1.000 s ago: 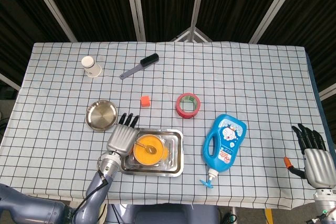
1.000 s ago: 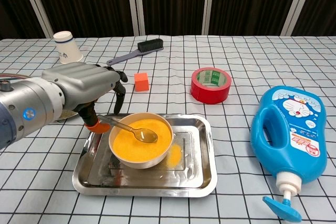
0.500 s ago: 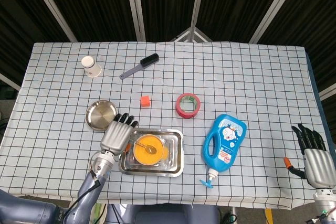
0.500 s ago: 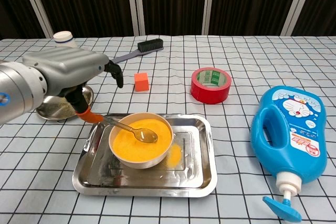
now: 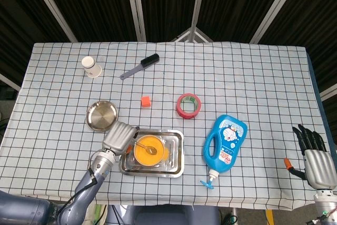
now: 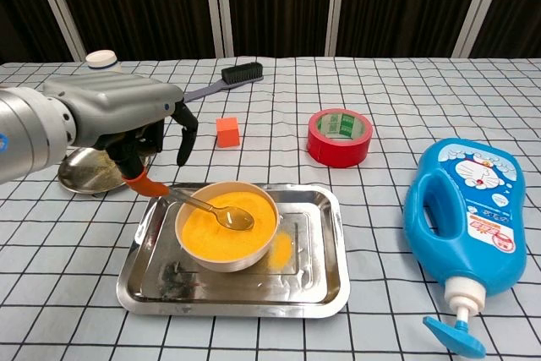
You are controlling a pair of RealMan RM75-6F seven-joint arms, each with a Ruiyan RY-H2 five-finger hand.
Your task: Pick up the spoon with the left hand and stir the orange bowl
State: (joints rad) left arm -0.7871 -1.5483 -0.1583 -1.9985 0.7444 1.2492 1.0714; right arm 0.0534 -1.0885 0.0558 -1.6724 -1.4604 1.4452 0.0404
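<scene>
Spoon [image 6: 205, 207] lay in the orange bowl [image 6: 226, 225]; it looked light, stiff and likely slippery. Left hand [image 6: 127, 120] had yet to pinch its handle end, the best hold. Right hand [image 5: 314, 157] idled empty, fingers apart.

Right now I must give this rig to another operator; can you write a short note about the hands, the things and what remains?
Left hand: at the spoon's handle end, not yet holding it, at the left edge of the steel tray.
Right hand: open and holding nothing, at the table's right edge.
Orange bowl: sits in the tray, with the spoon's scoop resting in its orange contents.
Done: left hand brought to the spoon in the bowl.
Left: grasping the spoon, then the stirring.
</scene>
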